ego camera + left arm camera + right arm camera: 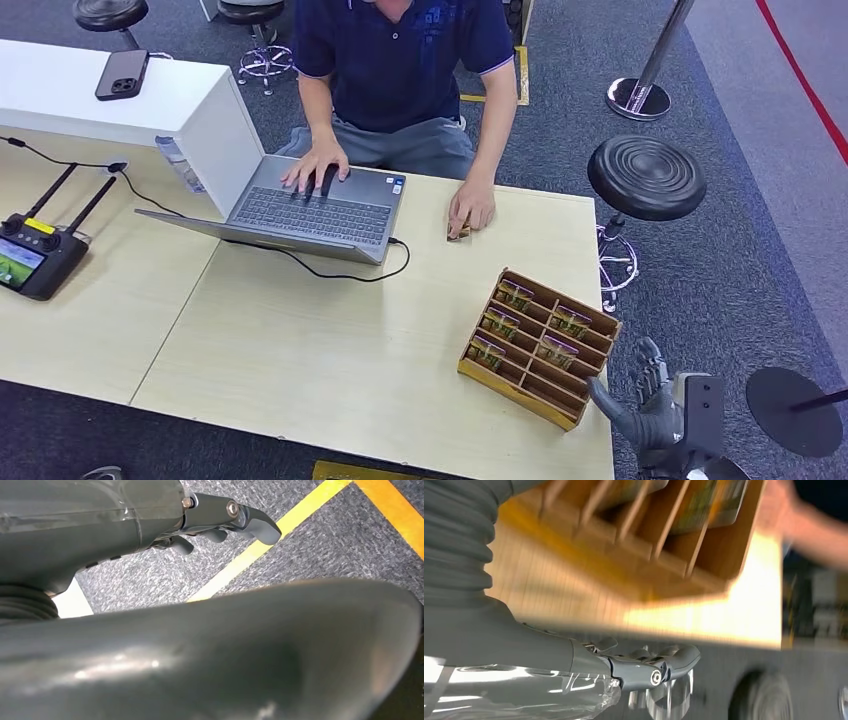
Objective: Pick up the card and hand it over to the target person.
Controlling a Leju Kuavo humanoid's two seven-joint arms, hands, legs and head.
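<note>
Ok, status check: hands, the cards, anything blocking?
Right hand empty, fingers apart, off the table edge beside the wooden card rack. Left hand hanging over carpet, holding nothing. Cards standing in the rack slots, untouched. Path looks clear.

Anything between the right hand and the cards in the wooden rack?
Nothing visible. The right hand hangs off the table edge beside the rack, holding nothing. The cards stand in open-topped slots, so the near rack wall is the only thing to clear.

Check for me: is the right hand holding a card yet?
No: in the head view the right hand hangs empty off the table edge beside the wooden card rack, fingers apart.
</note>
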